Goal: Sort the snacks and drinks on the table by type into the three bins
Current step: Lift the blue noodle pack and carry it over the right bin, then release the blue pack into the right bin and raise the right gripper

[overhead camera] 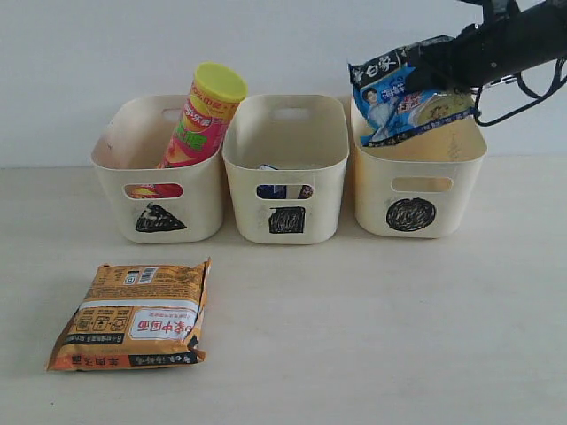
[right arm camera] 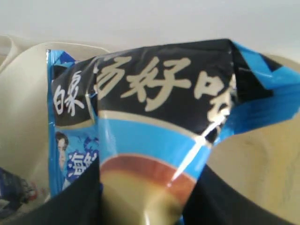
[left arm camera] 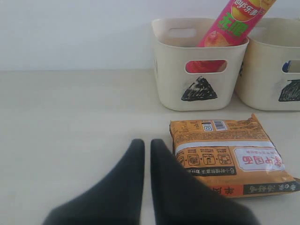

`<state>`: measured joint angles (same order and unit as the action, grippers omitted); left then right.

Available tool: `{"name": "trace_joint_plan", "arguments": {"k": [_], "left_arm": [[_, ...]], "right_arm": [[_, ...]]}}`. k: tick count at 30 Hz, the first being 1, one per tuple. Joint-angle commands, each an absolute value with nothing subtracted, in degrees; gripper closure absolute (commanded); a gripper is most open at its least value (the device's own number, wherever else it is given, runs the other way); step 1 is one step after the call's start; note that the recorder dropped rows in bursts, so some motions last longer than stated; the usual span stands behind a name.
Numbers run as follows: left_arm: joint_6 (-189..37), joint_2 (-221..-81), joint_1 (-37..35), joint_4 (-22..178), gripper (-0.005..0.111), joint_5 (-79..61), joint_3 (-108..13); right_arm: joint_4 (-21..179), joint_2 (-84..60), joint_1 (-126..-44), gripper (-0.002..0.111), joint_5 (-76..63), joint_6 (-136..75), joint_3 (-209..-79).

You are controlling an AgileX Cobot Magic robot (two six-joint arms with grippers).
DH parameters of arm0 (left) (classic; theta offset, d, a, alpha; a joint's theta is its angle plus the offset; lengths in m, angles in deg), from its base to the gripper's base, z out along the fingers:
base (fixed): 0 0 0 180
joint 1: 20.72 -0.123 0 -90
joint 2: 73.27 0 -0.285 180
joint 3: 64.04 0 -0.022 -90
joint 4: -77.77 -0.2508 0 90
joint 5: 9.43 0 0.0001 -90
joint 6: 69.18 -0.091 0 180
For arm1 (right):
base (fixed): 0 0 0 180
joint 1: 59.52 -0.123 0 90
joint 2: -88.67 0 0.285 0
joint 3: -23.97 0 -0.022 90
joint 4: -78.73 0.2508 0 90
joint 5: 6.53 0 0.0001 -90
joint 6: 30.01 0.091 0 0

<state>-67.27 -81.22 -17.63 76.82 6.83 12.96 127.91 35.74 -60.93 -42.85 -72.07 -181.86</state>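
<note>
My right gripper (overhead camera: 436,71) is shut on the blue noodle packet (overhead camera: 403,88) and holds it above the circle bin (overhead camera: 416,190); the packet (right arm camera: 150,126) fills the right wrist view between my fingers (right arm camera: 70,201). The orange-brown noodle packet (overhead camera: 133,316) lies flat on the table in front of the triangle bin (overhead camera: 159,199). My left gripper (left arm camera: 143,147) hovers shut and empty just beside that packet (left arm camera: 229,157). The pink chip can with yellow lid (overhead camera: 202,115) leans in the triangle bin. Something blue and white shows through the handle slot of the square bin (overhead camera: 283,199).
The three cream bins stand in a row along the back, against a white wall. The light wooden table (overhead camera: 372,336) stretches in front of them.
</note>
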Motion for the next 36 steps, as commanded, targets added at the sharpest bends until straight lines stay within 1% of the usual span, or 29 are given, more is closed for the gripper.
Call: {"name": "trace_joint_plan", "arguments": {"k": [1, 3, 4, 6, 8, 11, 12, 13, 14, 21, 25, 26, 27, 29, 30, 31, 32, 33, 34, 36], "left_arm": [[-67.52, -81.06, -17.79, 77.36, 0.102, 6.83, 13.18], [-67.52, -81.06, -17.79, 77.36, 0.102, 6.83, 13.18], [-67.52, -81.06, -17.79, 77.36, 0.102, 6.83, 13.18], [-67.52, -81.06, -17.79, 77.36, 0.102, 6.83, 13.18], [-67.52, -81.06, -17.79, 77.36, 0.102, 6.83, 13.18], [-67.52, -81.06, -17.79, 77.36, 0.102, 6.83, 13.18], [-67.52, -81.06, -17.79, 77.36, 0.102, 6.83, 13.18], [-67.52, -81.06, -17.79, 77.36, 0.102, 6.83, 13.18], [-67.52, -81.06, -17.79, 77.36, 0.102, 6.83, 13.18], [-67.52, -81.06, -17.79, 77.36, 0.102, 6.83, 13.18], [-67.52, -81.06, -17.79, 77.36, 0.102, 6.83, 13.18], [-67.52, -81.06, -17.79, 77.36, 0.102, 6.83, 13.18], [-67.52, -81.06, -17.79, 77.36, 0.102, 6.83, 13.18], [-67.52, -81.06, -17.79, 77.36, 0.102, 6.83, 13.18], [-67.52, -81.06, -17.79, 77.36, 0.102, 6.83, 13.18], [-67.52, -81.06, -17.79, 77.36, 0.102, 6.83, 13.18], [-67.52, -81.06, -17.79, 77.36, 0.102, 6.83, 13.18], [-67.52, -81.06, -17.79, 77.36, 0.102, 6.83, 13.18], [-67.52, -81.06, -17.79, 77.36, 0.102, 6.83, 13.18], [-67.52, -81.06, -17.79, 77.36, 0.102, 6.83, 13.18]], "right_arm": [[126.95, 37.75, -60.66, 0.105, -39.17, -72.11, -182.94], [126.86, 38.34, -60.66, 0.097, -38.16, -72.5, -182.94], [126.86, 38.47, -60.66, 0.09, -37.92, -72.69, -182.94], [126.86, 38.82, -60.66, 0.075, -37.92, -73.34, -182.94], [126.86, 38.93, -60.66, 0.055, -37.81, -74.36, -182.94], [126.86, 38.93, -60.66, 0.032, -36.77, -74.36, -182.94], [126.86, 38.93, -60.66, 0.028, -36.59, -74.36, -182.94], [126.86, 38.93, -60.66, 0.026, -36.54, -74.36, -182.94], [126.86, 38.93, -60.66, 0.026, -36.45, -74.36, -182.94], [126.86, 38.15, -60.66, 0.026, -36.67, -74.36, -182.94], [126.34, 35.59, -60.66, 0.026, -39.88, -74.36, -182.94], [125.62, 34.95, -60.66, 0.027, -41.16, -74.36, -182.94], [124.55, 33.98, -60.66, 0.031, -42.4, -74.21, -182.94], [122.53, 32.32, -60.66, 0.041, -44.52, -72.7, -182.94], [120.72, 31.41, -60.66, 0.051, -45.82, -70.24, -182.94], [118.31, 29.51, -60.66, 0.067, -48.03, -67.22, -182.94], [117.77, 28.62, -60.66, 0.078, -49.43, -66.32, -182.94], [116.76, 27.03, -60.66, 0.099, -52.05, -65.09, -182.94], [116.47, 26.22, -60.66, 0.108, -53.6, -64.67, -182.81], [115.91, 24.48, -60.66, 0.109, -57.68, -62.35, -182.81]]}}
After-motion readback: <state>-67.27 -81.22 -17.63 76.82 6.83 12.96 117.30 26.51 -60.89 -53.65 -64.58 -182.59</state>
